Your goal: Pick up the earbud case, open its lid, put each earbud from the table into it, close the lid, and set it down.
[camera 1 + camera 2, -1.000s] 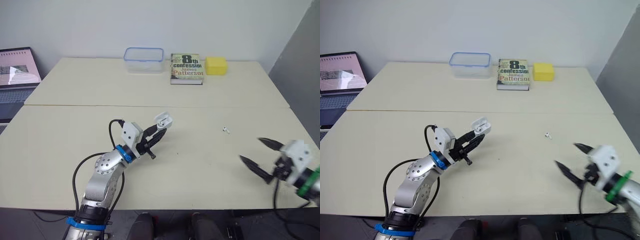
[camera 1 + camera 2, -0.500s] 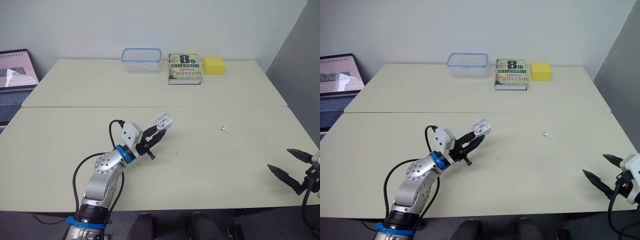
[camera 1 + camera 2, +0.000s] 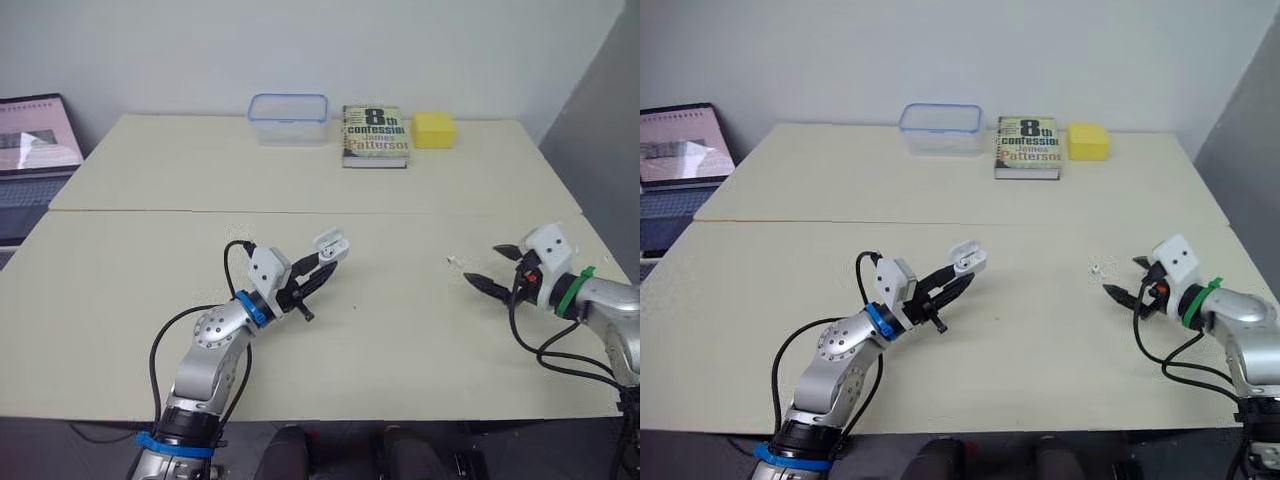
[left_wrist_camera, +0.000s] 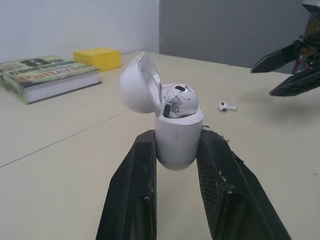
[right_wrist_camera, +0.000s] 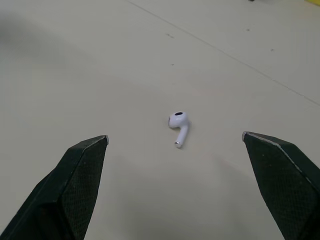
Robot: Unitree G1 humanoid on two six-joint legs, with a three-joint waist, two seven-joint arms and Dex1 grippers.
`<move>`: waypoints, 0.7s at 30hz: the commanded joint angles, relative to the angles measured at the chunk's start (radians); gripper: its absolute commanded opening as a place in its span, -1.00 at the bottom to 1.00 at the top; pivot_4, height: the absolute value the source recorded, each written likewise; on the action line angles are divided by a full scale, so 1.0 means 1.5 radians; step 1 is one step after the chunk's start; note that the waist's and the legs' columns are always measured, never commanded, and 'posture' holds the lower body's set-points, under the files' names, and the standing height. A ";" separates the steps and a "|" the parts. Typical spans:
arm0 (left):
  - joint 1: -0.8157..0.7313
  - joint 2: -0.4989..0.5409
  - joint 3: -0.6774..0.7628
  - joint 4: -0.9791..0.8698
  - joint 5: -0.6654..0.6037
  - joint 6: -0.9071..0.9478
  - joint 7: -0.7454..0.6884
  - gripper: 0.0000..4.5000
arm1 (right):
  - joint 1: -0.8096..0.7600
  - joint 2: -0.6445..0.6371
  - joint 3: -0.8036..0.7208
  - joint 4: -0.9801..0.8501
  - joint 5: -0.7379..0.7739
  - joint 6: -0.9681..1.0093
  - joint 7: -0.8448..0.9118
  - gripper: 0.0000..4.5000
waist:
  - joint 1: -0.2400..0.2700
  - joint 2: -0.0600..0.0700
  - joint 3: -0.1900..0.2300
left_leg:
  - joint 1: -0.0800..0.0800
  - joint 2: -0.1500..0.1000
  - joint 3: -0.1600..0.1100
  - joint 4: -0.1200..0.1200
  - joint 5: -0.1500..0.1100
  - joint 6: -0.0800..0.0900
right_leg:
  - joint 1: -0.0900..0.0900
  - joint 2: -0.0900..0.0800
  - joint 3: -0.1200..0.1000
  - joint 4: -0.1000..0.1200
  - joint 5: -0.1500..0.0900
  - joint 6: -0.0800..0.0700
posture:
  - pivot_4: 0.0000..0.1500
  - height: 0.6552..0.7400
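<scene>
The white earbud case [image 4: 178,142] is held above the near table, lid [image 4: 136,84] hinged open, with one earbud [image 4: 178,100] seated inside. My left gripper [image 3: 322,270] is shut on the case body. A second white earbud [image 5: 178,125] lies loose on the table [image 3: 400,330], to the right of centre. My right gripper [image 3: 485,266] is just to the right of that earbud, low over the table. It is open, its two fingers spread wide to either side of the earbud without touching it.
Along the far table's back edge stand a clear plastic container [image 3: 288,118], a book [image 3: 375,135] and a yellow block [image 3: 434,130]. A laptop [image 3: 35,150] sits off the table's left side. A seam [image 3: 300,212] divides the two tables.
My right gripper has swung from the front right edge of the table up and inward to the loose earbud. The left gripper has kept the open case nearly still.
</scene>
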 commanded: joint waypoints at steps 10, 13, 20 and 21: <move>-0.002 -0.004 -0.001 -0.039 -0.002 -0.009 0.006 -0.66 | -0.203 0.134 0.065 0.384 -0.104 -0.183 -0.045 1.00 | -0.006 0.000 0.000 | 0.001 0.000 0.004 0.000 0.000 0.000 | -0.001 0.000 0.001 0.000 0.002 -0.002 | 1.00 1.00; -0.003 -0.003 -0.001 -0.037 -0.002 -0.010 0.007 -0.66 | -0.209 0.135 0.060 0.404 -0.101 -0.166 -0.042 0.84 | -0.006 0.000 0.000 | 0.002 0.000 0.004 0.000 0.000 0.000 | 0.000 0.000 0.002 0.001 0.002 -0.002 | 1.00 1.00; -0.006 -0.003 -0.002 -0.035 -0.002 -0.010 0.006 -0.66 | -0.195 0.118 0.059 0.372 -0.086 -0.110 -0.003 -0.22 | -0.003 0.000 0.000 | 0.002 0.000 0.004 0.000 0.000 0.000 | 0.000 0.000 0.002 0.001 0.002 -0.001 | 1.00 1.00; -0.007 -0.003 -0.002 -0.034 -0.002 -0.010 0.006 -0.66 | -0.191 0.116 0.061 0.359 -0.085 -0.101 0.005 -0.35 | -0.003 0.000 0.000 | 0.002 0.000 0.004 0.000 0.000 0.000 | 0.000 0.000 0.002 0.001 0.002 -0.001 | 1.00 1.00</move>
